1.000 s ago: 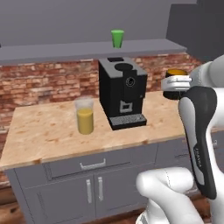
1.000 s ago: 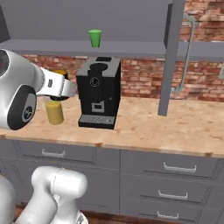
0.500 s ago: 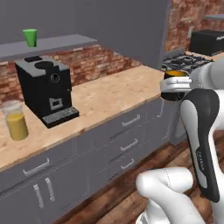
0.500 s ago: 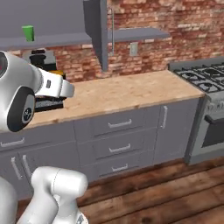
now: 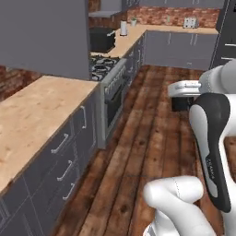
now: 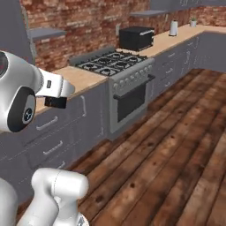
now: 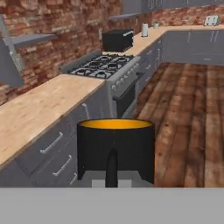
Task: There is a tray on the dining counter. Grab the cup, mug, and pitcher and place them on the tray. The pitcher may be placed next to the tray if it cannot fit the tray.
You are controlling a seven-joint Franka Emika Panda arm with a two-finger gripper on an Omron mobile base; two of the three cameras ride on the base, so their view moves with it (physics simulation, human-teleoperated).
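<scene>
Pincer (image 7: 112, 177) clenched on the mug (image 7: 115, 148), black w/ orange inside, held upright in the air over the wood floor (image 7: 192, 109), off any bench. Wood-topped counter (image 5: 32, 115) runs along the brick wall; stove (image 6: 115, 70) sits at its far end, microwave (image 6: 137, 37) on the next counter past the stove.

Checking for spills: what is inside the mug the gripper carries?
The mug shows an orange inner rim; its black wall hides everything below, so any contents cannot be seen. The gripper is shut on it.
</scene>
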